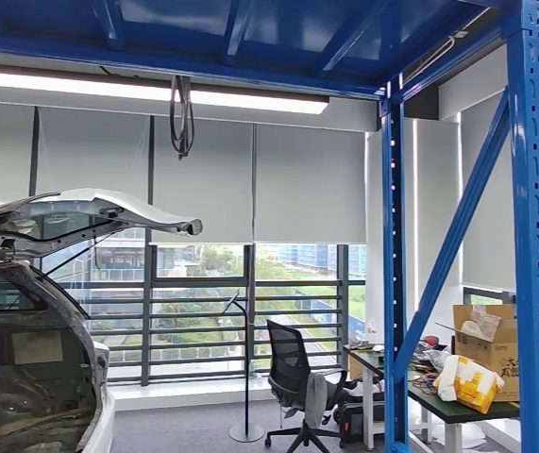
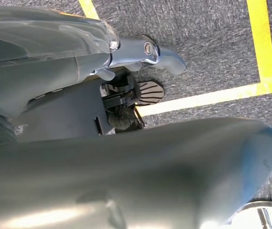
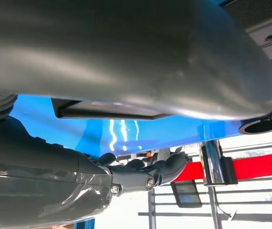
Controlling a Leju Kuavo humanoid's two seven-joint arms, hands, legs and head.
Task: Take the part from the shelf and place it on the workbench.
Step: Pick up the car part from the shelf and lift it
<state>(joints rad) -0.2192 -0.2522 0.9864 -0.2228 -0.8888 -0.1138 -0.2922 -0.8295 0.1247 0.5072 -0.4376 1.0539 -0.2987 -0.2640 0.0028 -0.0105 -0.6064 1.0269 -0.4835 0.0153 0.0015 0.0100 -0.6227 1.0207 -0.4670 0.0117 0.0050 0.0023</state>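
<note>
1. We are looking from the head view across an office bay: the blue shelf frame (image 1: pixel 533 226) is rising at the right edge with a slanted brace, and its blue deck is spanning the top of the picture.
2. At the left, a white car (image 1: pixel 35 311) is standing with its rear hatch raised and its stripped boot showing.
3. Grey roller blinds (image 1: pixel 309 184) are hanging over the windows behind, with a lit ceiling lamp (image 1: pixel 145 90) running above them.
4. Near the frame's foot, a table (image 1: pixel 459 408) is carrying a cardboard box (image 1: pixel 494 342) and a yellow and white bag (image 1: pixel 469 382) just beside it.
5. A black office chair (image 1: pixel 296 382) is standing near that table, with a grey cloth draped on it.
6. In the left wrist view, the left hand (image 2: pixel 141 52) is hanging over grey carpet marked with yellow tape (image 2: pixel 262 47); its fingers are reaching out straight and apart, holding nothing.
7. In the right wrist view, the right hand (image 3: pixel 141 174) is lying close under a blue surface, near a red bar (image 3: pixel 260 167); we cannot tell whether its fingers are apart or together.
8. We cannot tell where the part is.
</note>
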